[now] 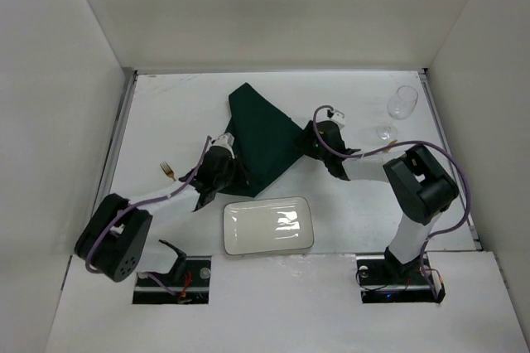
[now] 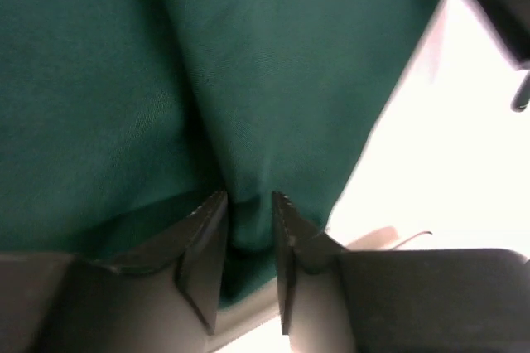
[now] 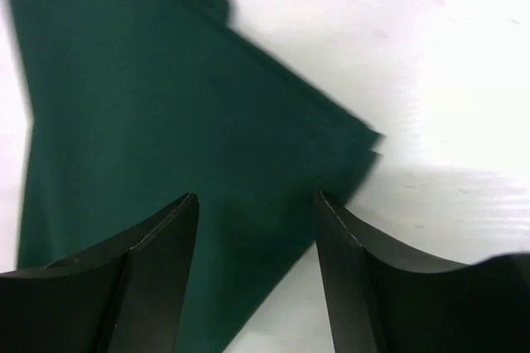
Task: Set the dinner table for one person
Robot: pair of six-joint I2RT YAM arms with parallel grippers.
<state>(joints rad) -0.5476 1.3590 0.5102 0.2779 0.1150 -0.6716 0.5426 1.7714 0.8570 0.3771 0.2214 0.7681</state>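
**Q:** Which step is in hand?

**A:** Judged from the layout, it is placemat positioning. In the top view, the dinner table (image 1: 166, 104), a flat matte white surface with thin side rails, fills the centre of the frame. Reading left to right:
- A small gold-coloured metal fork (image 1: 168, 172) lies at centre left, apart from everything else.
- The left gripper (image 1: 219, 172) sits at the lower left edge of the dark green cloth placemat (image 1: 265, 133). In the left wrist view the left gripper (image 2: 248, 200) is narrowed on a raised fold of the placemat (image 2: 248, 55).
- The placemat lies skewed and partly folded at upper centre.
- A white rectangular ceramic plate (image 1: 267, 225) rests at lower centre, just below the placemat and not on it.
- The right gripper (image 1: 313, 139) is at the placemat's right edge. In the right wrist view the right gripper (image 3: 257, 195) stands wide above the placemat (image 3: 166, 121), with nothing between the fingers.
- A clear drinking glass (image 1: 403, 102) stands at upper right, well apart.

**Q:** What does the next move call for?

**A:** Probably the right gripper must close on its edge of the cloth. Both arms can then spread the placemat flat and square, clear of the plate.

**Q:** Is there any legible marking?

**A:** No. No brand, label or text can be read in any view.
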